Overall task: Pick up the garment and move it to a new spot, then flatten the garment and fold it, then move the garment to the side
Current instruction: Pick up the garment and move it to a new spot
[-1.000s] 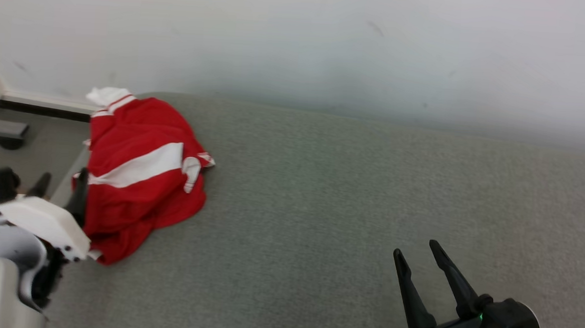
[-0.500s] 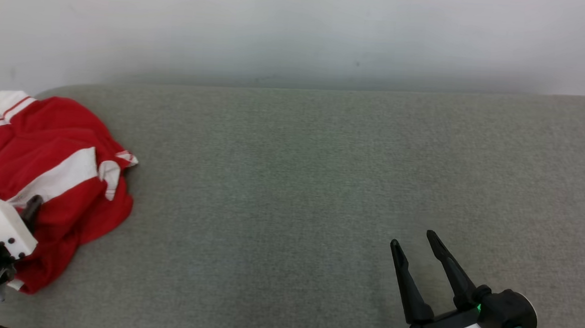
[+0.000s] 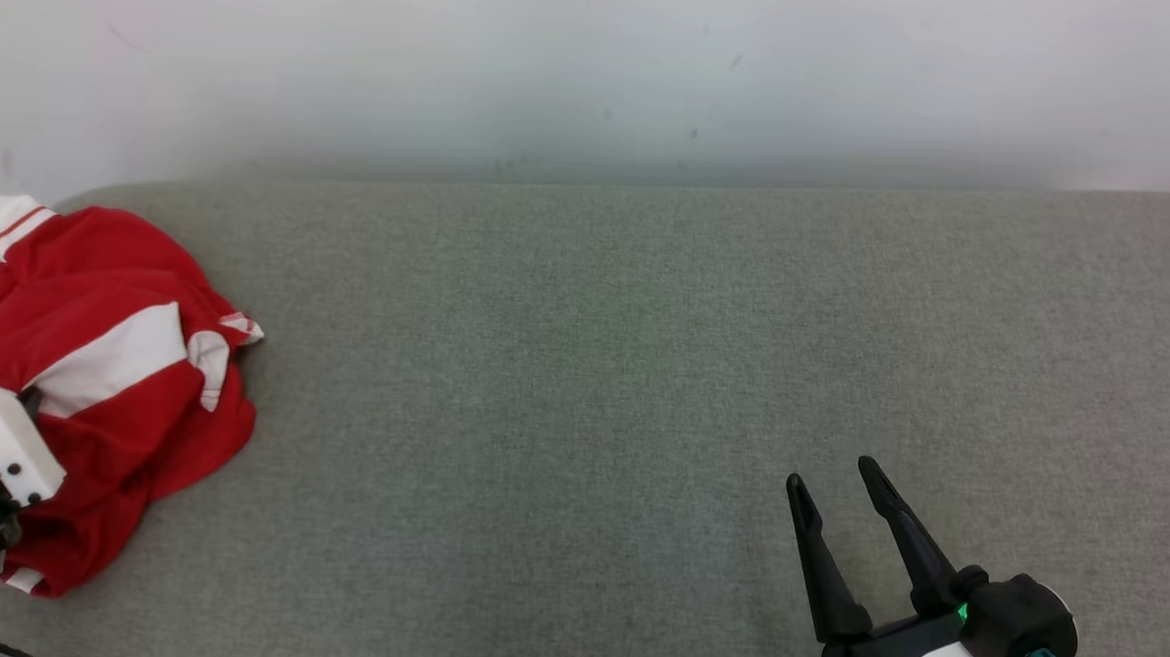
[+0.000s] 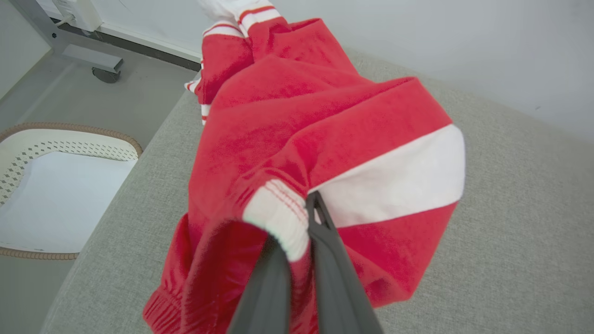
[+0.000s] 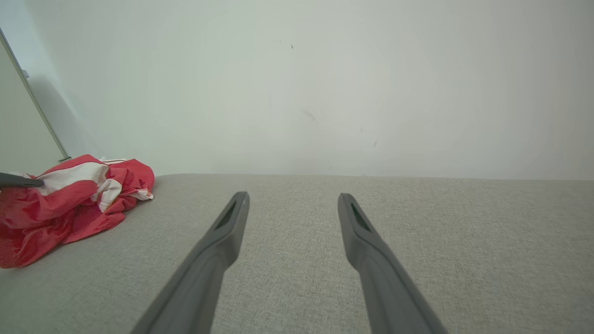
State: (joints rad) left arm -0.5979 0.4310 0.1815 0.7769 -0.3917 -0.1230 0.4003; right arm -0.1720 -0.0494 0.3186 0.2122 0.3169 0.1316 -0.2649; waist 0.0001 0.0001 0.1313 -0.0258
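The red-and-white garment (image 3: 112, 364) lies bunched at the left end of the grey fabric-covered surface (image 3: 593, 369), close to its left edge. The heap's long axis runs from the near edge toward the far one, with a white collar or cuff at the far tip. The left gripper (image 4: 297, 232) is the arm on it. Its fingers are pinched together on a white ribbed cuff (image 4: 278, 218) at the near side of the heap, and the rest of the cloth stretches away beyond the fingertips. The right gripper (image 3: 833, 477) hovers well apart near the right front of the surface, its fingers spread and holding nothing. Bare surface lies between it and the garment, so the carry likely runs rightward toward the middle.
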